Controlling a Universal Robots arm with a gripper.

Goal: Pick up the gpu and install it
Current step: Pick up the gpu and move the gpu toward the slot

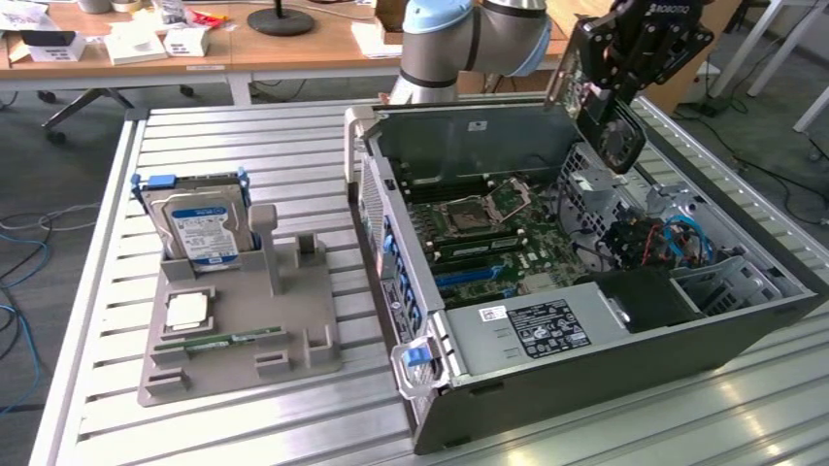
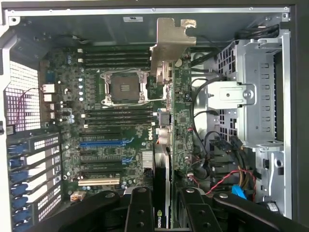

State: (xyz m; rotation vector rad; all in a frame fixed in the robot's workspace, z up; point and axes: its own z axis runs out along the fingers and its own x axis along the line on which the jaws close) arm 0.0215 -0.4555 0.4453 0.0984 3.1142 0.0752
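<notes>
End effector (image 1: pixel 612 95) is closed on the gpu (image 1: pixel 622 144), with its fingers (image 2: pixel 140 212) pinching the two flat faces. The card hangs edge-down, probably so the connector edge can meet a slot rather than land flat. The gpu sits in the air at about 1 o'clock in the exterior view, over the far rim of the open computer case (image 1: pixel 764 291). It is clear of the motherboard (image 1: pixel 499 233) and not seated; I judge this the carry stage. The wrist view sights along the card's thin edge, with the blue expansion slot (image 2: pixel 104 143) off to one side of that line. The card is thin and dark, with a black cooler face, what looks like a round fan, and a silver bracket (image 2: pixel 171 41) at the far end. A hard drive (image 1: pixel 201 228) stands in a grey fixture (image 1: pixel 233 364) on the bench (image 1: pixel 259 136) at 9 o'clock.
</notes>
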